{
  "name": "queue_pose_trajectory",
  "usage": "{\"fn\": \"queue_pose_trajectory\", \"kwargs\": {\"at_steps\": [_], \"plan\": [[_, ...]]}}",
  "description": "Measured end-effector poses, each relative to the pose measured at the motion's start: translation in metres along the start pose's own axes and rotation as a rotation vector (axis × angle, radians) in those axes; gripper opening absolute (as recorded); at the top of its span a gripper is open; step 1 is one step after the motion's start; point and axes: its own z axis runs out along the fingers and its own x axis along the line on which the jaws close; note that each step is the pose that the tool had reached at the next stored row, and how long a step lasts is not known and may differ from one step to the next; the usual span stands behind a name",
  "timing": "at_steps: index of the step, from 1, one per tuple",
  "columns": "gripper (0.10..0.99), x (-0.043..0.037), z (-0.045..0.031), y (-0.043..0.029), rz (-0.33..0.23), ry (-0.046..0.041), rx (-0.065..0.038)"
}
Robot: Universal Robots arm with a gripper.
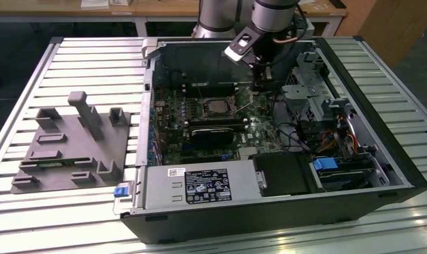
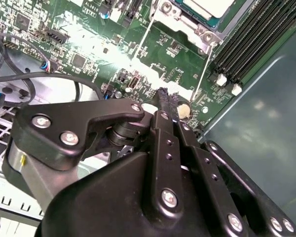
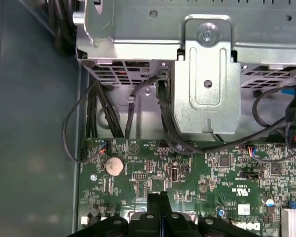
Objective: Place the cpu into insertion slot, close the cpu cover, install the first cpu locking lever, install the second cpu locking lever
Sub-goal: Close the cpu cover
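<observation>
Green motherboard [image 1: 169, 111] — cpu [image 1: 215, 107] seated near the gripper [image 1: 259, 89], apart.

The arm [image 1: 215, 18] is built of smooth silver-grey tubes, with a darker grey segment nearer the wrist. A small black-and-white camera block [image 1: 240, 46] is mounted at the wrist, and a thin brownish cable [image 1: 295, 33] loops beside it. The gripper [image 2: 166, 98] is matte black, made of flat linkage bars [image 2: 84, 123] with rounded ends, pinned by bright silver screws [image 2: 168, 198] and dotted with small dark holes. Its jaws are 2 narrow black bars. A small yellow mark [image 2: 22, 159] sits on the grey body behind the linkage.
</observation>
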Motion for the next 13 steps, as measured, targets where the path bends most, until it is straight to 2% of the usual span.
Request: {"fn": "queue_pose_trajectory", "kwargs": {"at_steps": [8,13], "plan": [[0.114,-0.0001,0.0014,0.0068,0.000,0.0000,0.002],[0.114,-0.0001,0.0072,0.0074,0.001,0.0000,0.003]]}}
